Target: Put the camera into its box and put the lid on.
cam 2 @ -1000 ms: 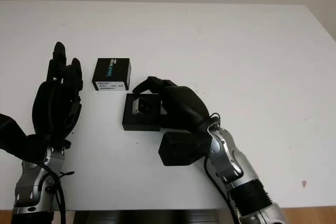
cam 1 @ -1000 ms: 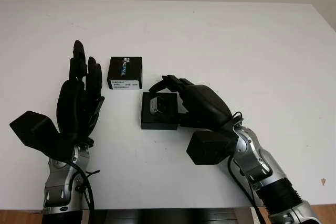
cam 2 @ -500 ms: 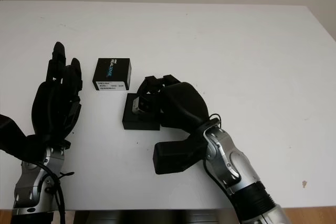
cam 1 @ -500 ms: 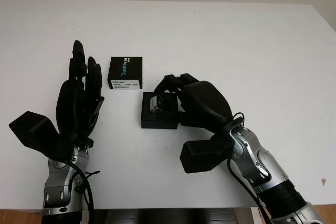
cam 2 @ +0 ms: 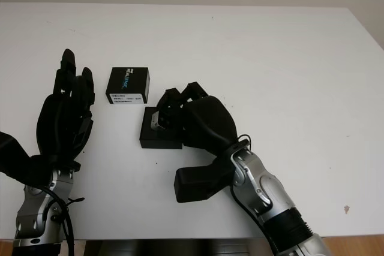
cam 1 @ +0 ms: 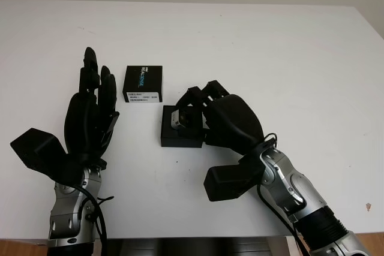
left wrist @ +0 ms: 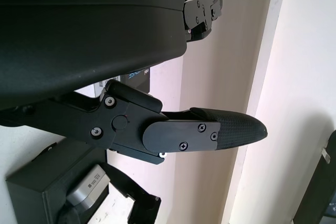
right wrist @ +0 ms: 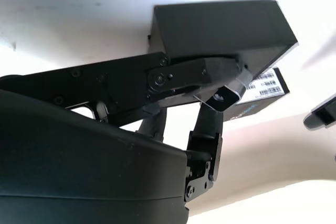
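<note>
right hand [cam 1: 207, 109] at about the same height as before, fingers curled on small silver camera [cam 1: 177, 117] in open black box [cam 1: 180, 136]; release pending. left hand [cam 1: 90, 118] open, parked left.

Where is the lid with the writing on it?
The lid lies on the table, just behind the open box, between the left hand and right hand.

Camera [cam 1: 177, 118] in box [cam 1: 181, 137], lid [cam 1: 143, 83] behind.

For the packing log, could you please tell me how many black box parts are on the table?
2. The open box sits mid-table with the camera in it, under the right hand. The lid lies just beyond it, nearer the open left hand.
</note>
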